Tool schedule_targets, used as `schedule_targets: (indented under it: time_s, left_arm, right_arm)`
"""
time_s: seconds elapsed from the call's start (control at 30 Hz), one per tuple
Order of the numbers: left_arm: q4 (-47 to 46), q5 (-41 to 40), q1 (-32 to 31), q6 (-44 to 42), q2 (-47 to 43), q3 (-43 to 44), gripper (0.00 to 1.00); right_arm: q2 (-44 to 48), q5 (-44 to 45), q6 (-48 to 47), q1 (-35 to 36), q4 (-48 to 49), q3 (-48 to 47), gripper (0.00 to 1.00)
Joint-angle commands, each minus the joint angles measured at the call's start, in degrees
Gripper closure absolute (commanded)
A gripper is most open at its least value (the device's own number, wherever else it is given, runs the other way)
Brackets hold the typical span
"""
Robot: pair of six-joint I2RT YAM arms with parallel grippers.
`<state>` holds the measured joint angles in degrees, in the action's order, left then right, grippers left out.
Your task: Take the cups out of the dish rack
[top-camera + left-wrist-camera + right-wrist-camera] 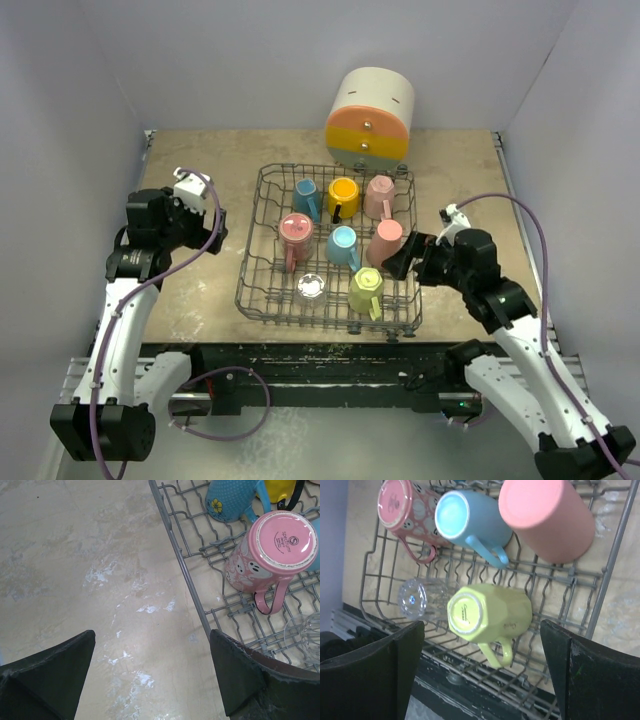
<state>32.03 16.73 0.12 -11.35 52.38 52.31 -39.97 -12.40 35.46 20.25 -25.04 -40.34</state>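
The grey wire dish rack (262,298) sits mid-table with several upside-down cups: blue (306,197), yellow (343,196), pale pink (380,194), patterned pink (295,235), light blue (343,244), salmon (387,240), lime (365,290) and a clear glass (311,288). My left gripper (152,672) is open over bare table, left of the rack's edge (182,562); the patterned pink cup (270,555) lies to its right. My right gripper (482,672) is open above the lime cup (487,614), at the rack's right side (405,262).
A big cream-orange-green cylinder (369,118) stands behind the rack. Pale walls enclose the table on three sides. Bare tabletop (190,290) lies left of the rack, a narrower strip (470,190) to its right. The table's front edge (300,350) is just before the rack.
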Motion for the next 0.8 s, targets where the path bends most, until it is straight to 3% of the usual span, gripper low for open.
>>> schedule_targets:
  time_s: [0.0, 0.2, 0.33, 0.43, 0.63, 0.77]
  left_arm:
    - [-1.4, -0.4, 0.4, 0.0, -0.4, 2.7, 0.01]
    - [-1.5, -1.4, 0.4, -0.4, 0.5, 3.2, 0.01]
    - [-1.9, -1.5, 0.4, -0.6, 1.0, 3.6, 0.01]
    - [-1.9, -1.3, 0.4, -0.3, 1.6, 4.2, 0.01]
    - [-2.1, -1.3, 0.4, -0.4, 2.4, 4.5, 0.01]
    - [-2.1, -1.6, 0.4, -0.8, 3.1, 4.9, 0.01]
  right_arm:
    - [2.2, 5.5, 0.2, 3.8, -8.3, -3.0, 0.02]
    - [0.8, 12.6, 4.1, 11.5, -12.0, -3.9, 0.1]
    - [-1.1, 14.3, 5.5, 13.8, -12.2, -3.2, 0.21]
    - [-4.2, 16.5, 6.1, 17.0, -10.2, -3.1, 0.22]
    - [-15.1, 27.0, 10.8, 32.4, -10.3, -6.7, 0.21]
    - [-19.0, 29.7, 13.6, 36.4, -9.9, -6.1, 0.23]
